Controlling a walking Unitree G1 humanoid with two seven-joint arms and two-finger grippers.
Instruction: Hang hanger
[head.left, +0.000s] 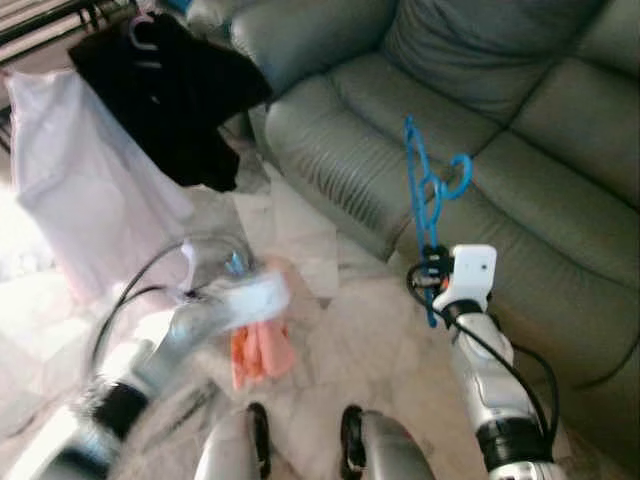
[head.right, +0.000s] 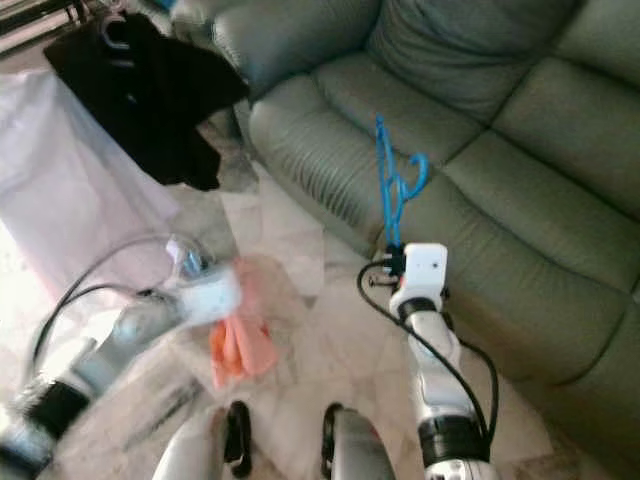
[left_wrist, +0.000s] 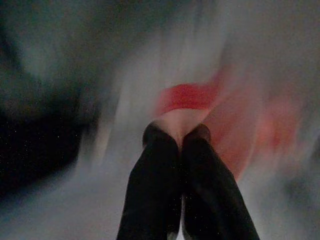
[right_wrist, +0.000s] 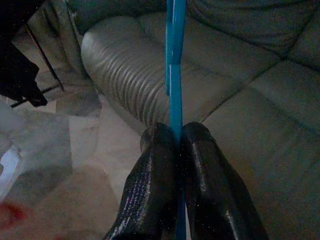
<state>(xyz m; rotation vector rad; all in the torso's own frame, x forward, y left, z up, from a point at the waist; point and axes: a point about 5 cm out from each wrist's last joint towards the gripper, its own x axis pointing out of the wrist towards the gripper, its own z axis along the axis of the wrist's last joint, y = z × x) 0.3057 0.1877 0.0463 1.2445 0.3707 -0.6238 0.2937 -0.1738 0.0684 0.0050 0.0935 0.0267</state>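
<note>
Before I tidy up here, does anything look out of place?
Yes: a crumpled orange cloth is held above the marble floor by the robot's left gripper, not hung like the black garment and white garment.

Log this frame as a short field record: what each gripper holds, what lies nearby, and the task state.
right gripper: shut on blue hanger, held upright in front of the grey-green sofa
left gripper: fingers together on the orange cloth, blurred, above the floor
hanging clothes: black garment and white garment to the robot's left
task state: hanger not yet hung
</note>
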